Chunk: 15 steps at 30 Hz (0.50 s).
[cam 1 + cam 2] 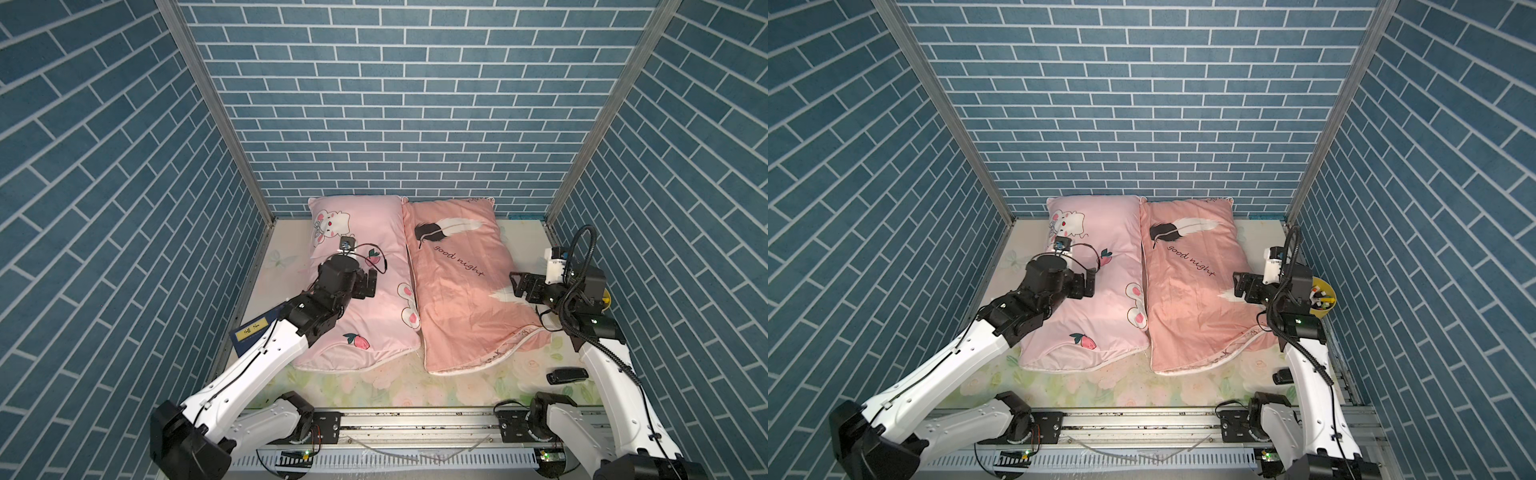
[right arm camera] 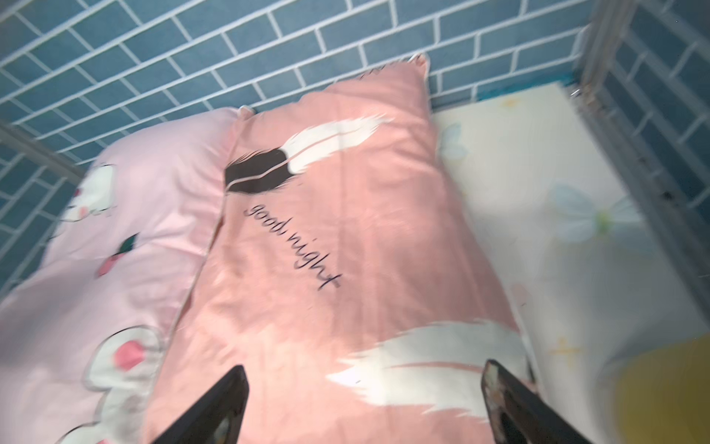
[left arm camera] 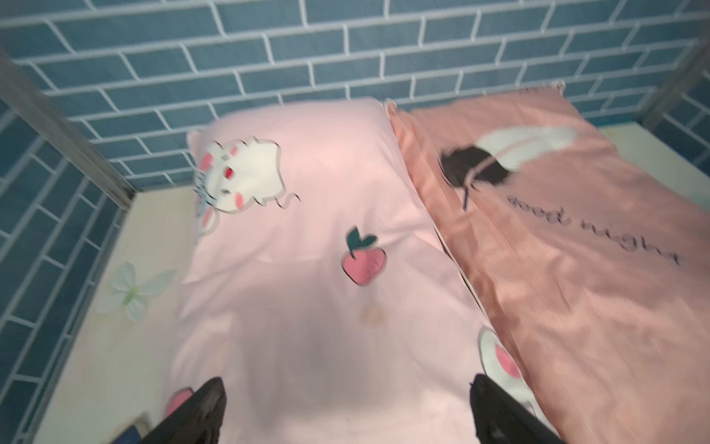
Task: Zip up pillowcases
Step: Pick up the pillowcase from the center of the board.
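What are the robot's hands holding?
Nothing. The left gripper hangs open over the light pink bunny pillowcase, the right gripper open over the salmon-pink feather pillowcase.

The left pillowcase [image 1: 374, 328] and the right pillowcase [image 1: 461, 307] are laid side by side on the table mat [image 1: 374, 388], with their long edges touching and their far ends set close against the back wall [image 1: 415, 124]. The left gripper [image 3: 347, 386] is held above the middle of the left pillowcase, and the right gripper [image 2: 365, 371] above the right-hand edge of the right pillowcase. A pen cup [image 1: 1329, 289] is placed at the mat's right edge beside the right arm, a small device [image 1: 567, 375] is laid before the right pillowcase's near corner, and a flat card [image 1: 249, 332] is partly covered by the left arm at the left edge.
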Motion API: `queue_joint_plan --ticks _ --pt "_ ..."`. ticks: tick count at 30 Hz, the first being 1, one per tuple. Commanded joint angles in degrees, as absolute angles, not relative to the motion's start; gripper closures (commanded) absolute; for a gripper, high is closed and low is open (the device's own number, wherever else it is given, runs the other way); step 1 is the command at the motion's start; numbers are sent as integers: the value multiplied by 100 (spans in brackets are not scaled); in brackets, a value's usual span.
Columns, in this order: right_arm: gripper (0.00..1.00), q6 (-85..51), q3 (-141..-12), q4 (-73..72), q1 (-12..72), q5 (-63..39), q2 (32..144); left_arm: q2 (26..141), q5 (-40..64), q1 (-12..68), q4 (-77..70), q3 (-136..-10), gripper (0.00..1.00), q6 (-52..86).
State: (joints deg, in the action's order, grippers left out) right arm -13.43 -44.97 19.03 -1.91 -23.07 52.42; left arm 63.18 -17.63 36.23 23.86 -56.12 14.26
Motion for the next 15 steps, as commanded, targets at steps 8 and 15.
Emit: queue_joint_plan --ticks 8,15 --pt "16 -2382 -4641 1717 1984 -3882 6136 7402 231 4087 3126 -5646 8 2584" --pt "21 -3213 -4415 288 3067 -3943 7022 8193 667 3587 1797 -5438 18 3123"
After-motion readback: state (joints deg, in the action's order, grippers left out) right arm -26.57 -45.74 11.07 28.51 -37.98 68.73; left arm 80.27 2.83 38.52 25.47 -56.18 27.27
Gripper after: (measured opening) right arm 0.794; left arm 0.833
